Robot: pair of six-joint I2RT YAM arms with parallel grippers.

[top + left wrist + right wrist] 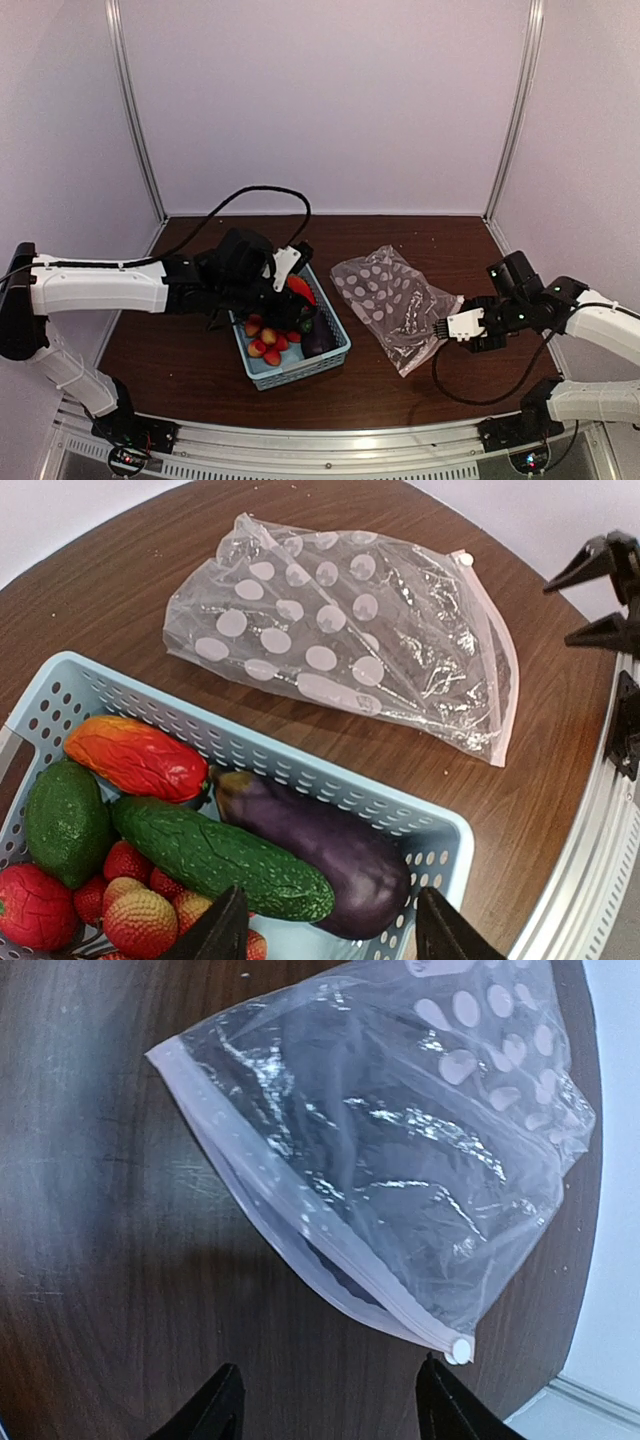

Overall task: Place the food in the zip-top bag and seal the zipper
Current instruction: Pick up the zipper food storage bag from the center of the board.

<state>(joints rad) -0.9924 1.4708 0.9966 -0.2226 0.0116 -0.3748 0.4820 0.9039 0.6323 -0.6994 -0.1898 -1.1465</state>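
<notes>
**A:** From above: crinkly clear zip-top bag (393, 300), white dots, flat on dark wood desk (180, 350), just right of perforated blue basket (295, 375) of plastic food (268, 342).

**B:** Left wrist: left end effector (335, 935) spread apart above glossy eggplant (330, 845), bumpy green veg (220, 855).

**A:** Right wrist: right end effector (330, 1415) apart too, near thin zipper (300, 1223) strip.

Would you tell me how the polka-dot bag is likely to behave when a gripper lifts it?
The bag looks crumpled and thin, so it will probably flop and sag. It appears empty, so it is likely light and apt to slide on the table if pushed.
</notes>
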